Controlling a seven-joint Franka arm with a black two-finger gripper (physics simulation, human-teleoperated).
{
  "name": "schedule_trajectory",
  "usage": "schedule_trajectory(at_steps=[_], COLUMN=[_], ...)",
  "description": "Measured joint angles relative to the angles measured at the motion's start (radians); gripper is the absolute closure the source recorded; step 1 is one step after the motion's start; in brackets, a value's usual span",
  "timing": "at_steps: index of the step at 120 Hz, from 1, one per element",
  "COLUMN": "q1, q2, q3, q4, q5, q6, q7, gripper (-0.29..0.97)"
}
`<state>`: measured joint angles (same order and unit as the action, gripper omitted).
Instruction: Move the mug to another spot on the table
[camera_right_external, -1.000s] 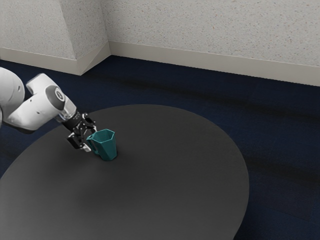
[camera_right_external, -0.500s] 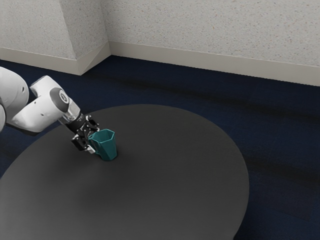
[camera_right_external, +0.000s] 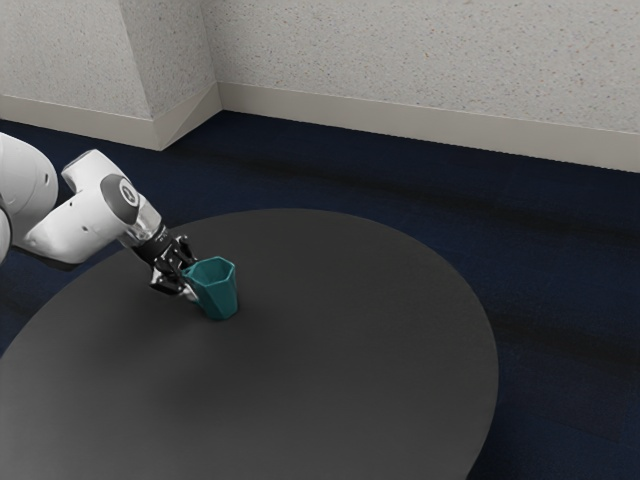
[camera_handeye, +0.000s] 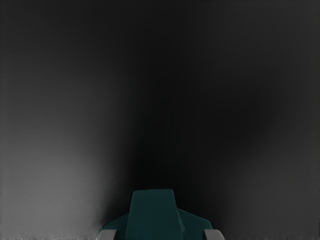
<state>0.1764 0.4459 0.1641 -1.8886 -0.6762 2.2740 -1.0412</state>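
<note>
the hand (camera_right_external: 178, 276) stays clenched on the near side of the teal mug (camera_right_external: 218, 289). over the last second both have crept slightly toward the exterior view's right across the counter (camera_right_external: 350, 380). the move looks barely begun, with the mug low over the counter's far-left part.

I have brought my gripper (camera_right_external: 180, 280) in on the handle of the mug (camera_right_external: 218, 292). A second ago the fingers stood wider apart; now they press the handle from both sides. Mug and hand have slid together a little nearer the centre of the table (camera_right_external: 380, 380), toward the exterior view's right. The white forearm has leaned in after them.
</note>
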Motion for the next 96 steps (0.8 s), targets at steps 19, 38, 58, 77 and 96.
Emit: schedule_trajectory(at_steps=[19, 38, 58, 77, 96], q1=[-0.001, -0.005, -0.006, -0.007, -0.033], q2=[-0.006, -0.013, -0.047, -0.077, -0.114], q3=[0.0, 0.0, 0.0, 0.0, -0.011], q4=[0.0, -0.001, -0.018, -0.04, -0.103], q5=[0.002, 0.004, 0.002, -0.02, -0.046], q6=[-0.004, -0.007, -0.015, -0.036, -0.056], q7=[0.0, -0.002, -0.004, -0.005, -0.003], gripper=[0.55, 0.56, 0.61, 0.64, 0.64])
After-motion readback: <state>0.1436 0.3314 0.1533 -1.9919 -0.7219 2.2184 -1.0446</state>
